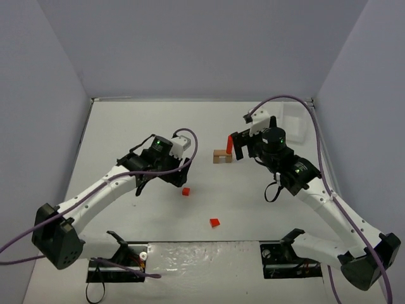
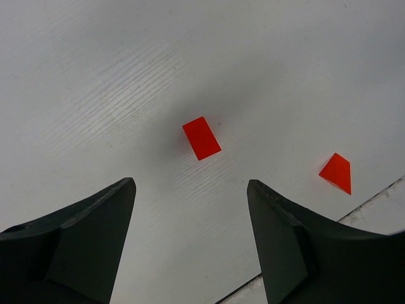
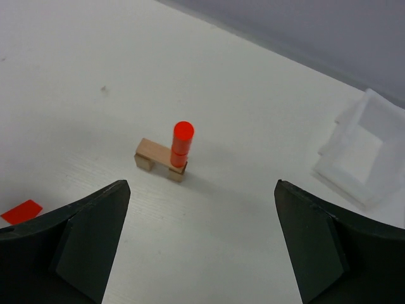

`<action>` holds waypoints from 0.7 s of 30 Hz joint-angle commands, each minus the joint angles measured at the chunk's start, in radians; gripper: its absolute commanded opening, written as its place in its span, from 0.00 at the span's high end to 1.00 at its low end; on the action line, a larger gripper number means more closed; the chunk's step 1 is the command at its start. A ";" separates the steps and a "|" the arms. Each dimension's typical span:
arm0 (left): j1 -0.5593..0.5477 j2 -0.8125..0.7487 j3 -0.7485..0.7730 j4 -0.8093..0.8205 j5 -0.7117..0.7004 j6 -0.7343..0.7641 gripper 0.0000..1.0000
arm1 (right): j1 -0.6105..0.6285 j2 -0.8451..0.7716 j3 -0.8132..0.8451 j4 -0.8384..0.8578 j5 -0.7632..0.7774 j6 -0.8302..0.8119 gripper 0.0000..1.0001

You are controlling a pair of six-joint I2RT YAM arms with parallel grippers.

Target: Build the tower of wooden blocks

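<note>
table; tan block, red pieces, tray

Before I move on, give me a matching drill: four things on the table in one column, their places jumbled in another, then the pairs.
Things:
1. red cylinder
2. tan block
3. red flat block
4. white tray

Places:
A. lying flat, alone, ahead of the open left gripper
B. off to the right, apart from the blocks
C. standing upright on one end of the tan block
D. directly under the cylinder

Pairs: 1-C, 2-D, 3-A, 4-B
</note>
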State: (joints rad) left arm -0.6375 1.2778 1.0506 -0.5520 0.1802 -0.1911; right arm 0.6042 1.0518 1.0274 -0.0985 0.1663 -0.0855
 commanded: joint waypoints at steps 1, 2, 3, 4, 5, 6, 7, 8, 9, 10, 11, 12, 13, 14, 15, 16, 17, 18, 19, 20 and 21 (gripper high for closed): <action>-0.032 0.096 0.073 0.031 -0.057 -0.108 0.32 | -0.023 -0.072 -0.024 0.031 0.195 0.085 0.01; -0.041 0.120 0.080 0.030 -0.069 -0.129 0.32 | -0.030 -0.084 -0.030 0.031 0.224 0.103 0.00; -0.048 0.148 0.088 0.030 -0.079 -0.145 0.31 | -0.039 -0.098 -0.035 0.030 0.248 0.117 0.00; -0.053 0.178 0.096 0.030 -0.088 -0.157 0.31 | -0.048 -0.111 -0.040 0.029 0.262 0.125 0.00; -0.061 0.199 0.103 0.030 -0.097 -0.170 0.31 | -0.054 -0.120 -0.045 0.029 0.275 0.133 0.00; -0.066 0.217 0.109 0.030 -0.100 -0.180 0.31 | -0.060 -0.127 -0.050 0.029 0.283 0.139 0.00; -0.071 0.239 0.117 0.028 -0.103 -0.192 0.31 | -0.068 -0.132 -0.054 0.029 0.283 0.143 0.00; -0.077 0.265 0.126 0.027 -0.108 -0.205 0.31 | -0.077 -0.135 -0.057 0.029 0.276 0.147 0.00; -0.082 0.292 0.135 0.026 -0.111 -0.209 0.32 | -0.081 -0.136 -0.059 0.029 0.270 0.147 0.00; -0.082 0.307 0.135 0.026 -0.111 -0.214 0.32 | -0.081 -0.136 -0.059 0.029 0.262 0.147 0.00; -0.082 0.328 0.146 0.017 -0.121 -0.224 0.31 | -0.084 -0.136 -0.061 0.028 0.253 0.147 0.00; -0.082 0.350 0.154 0.013 -0.125 -0.233 0.31 | -0.086 -0.135 -0.062 0.028 0.243 0.147 0.00; -0.082 0.365 0.160 0.009 -0.125 -0.239 0.31 | -0.086 -0.134 -0.063 0.028 0.237 0.147 0.00; -0.083 0.373 0.166 0.003 -0.125 -0.243 0.32 | -0.087 -0.135 -0.064 0.028 0.236 0.148 0.00; -0.082 0.382 0.171 -0.001 -0.127 -0.243 0.32 | -0.087 -0.136 -0.064 0.028 0.236 0.148 0.00; -0.086 0.398 0.174 -0.013 -0.133 -0.246 0.32 | -0.088 -0.137 -0.065 0.028 0.234 0.148 0.00; -0.088 0.410 0.178 -0.024 -0.137 -0.248 0.32 | -0.089 -0.138 -0.066 0.028 0.232 0.148 0.00; -0.089 0.420 0.180 -0.034 -0.142 -0.252 0.31 | -0.090 -0.138 -0.066 0.028 0.229 0.148 0.00; -0.091 0.432 0.181 -0.049 -0.155 -0.260 0.31 | -0.093 -0.138 -0.067 0.028 0.228 0.148 0.00; -0.093 0.440 0.183 -0.058 -0.160 -0.275 0.31 | -0.093 -0.136 -0.069 0.028 0.228 0.148 0.00; -0.093 0.451 0.180 -0.073 -0.168 -0.289 0.31 | -0.096 -0.136 -0.069 0.028 0.224 0.148 0.00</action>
State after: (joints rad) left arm -0.7206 1.7247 1.1859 -0.5700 0.0577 -0.4215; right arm 0.5181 0.9217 0.9562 -0.1257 0.3844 0.0503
